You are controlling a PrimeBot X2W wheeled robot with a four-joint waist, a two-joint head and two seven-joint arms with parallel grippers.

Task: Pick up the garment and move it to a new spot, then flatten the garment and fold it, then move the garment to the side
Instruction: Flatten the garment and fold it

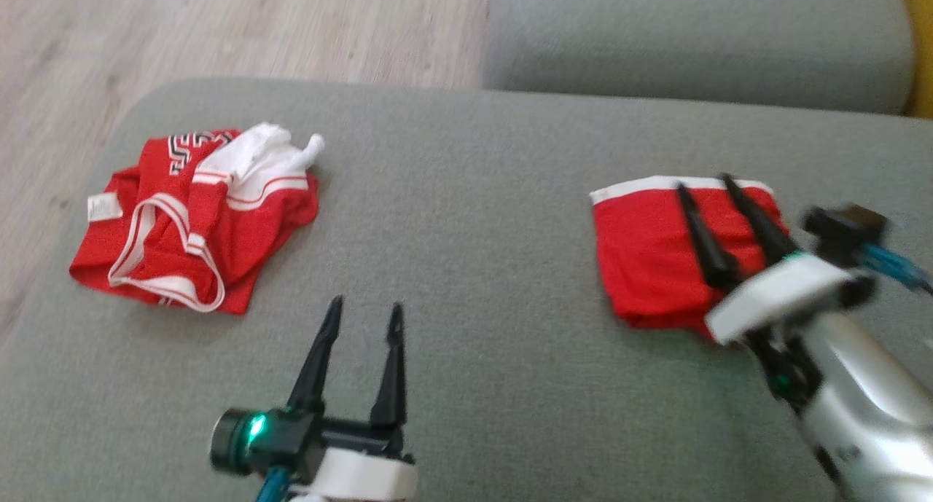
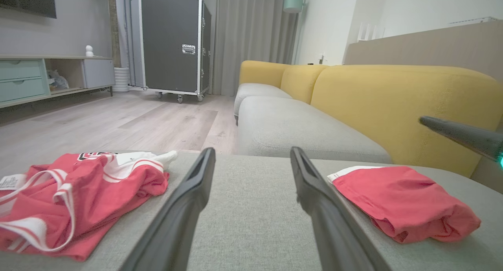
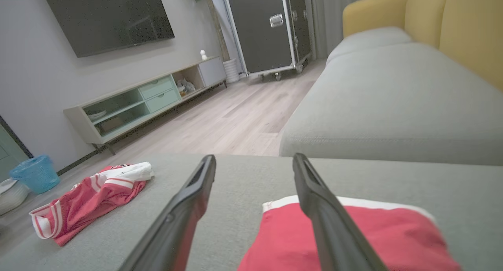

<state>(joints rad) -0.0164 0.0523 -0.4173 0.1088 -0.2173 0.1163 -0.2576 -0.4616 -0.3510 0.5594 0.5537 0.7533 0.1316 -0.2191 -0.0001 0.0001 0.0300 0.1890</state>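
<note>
Obs., standing beside the grey cushion (image 1: 466, 159): the folded red garment (image 1: 649, 261), with a white band along its upper edge, is lying at the right of the head view on the cushion's flat top. The right gripper (image 1: 703, 183) is slanting in from the lower right corner. Its two dark fingers are crossing over the garment, tips near the white band. The fingers are standing apart with a clear gap, pinching nothing. Contact with the cloth: I cannot tell (the arm is showing blurred in the head view). In the right wrist view the garment is sitting at the bottom centre-right, with one finger lying across it and the other over bare cushion just beside its edge.

The left gripper (image 1: 365, 307) is hanging at the bottom centre of the head view, fingers likewise spread and holding nothing. It is sitting over bare cushion between the two pieces of clothing, well apart from both.

A crumpled red-and-white jersey (image 1: 197, 225) is lying at the left of the head view, near the cushion's edge, with a white label showing at its left side. Pale wood floor (image 1: 255, 28) is showing at the upper left, and a second grey seat (image 1: 692, 43) is sitting at the upper right
</note>
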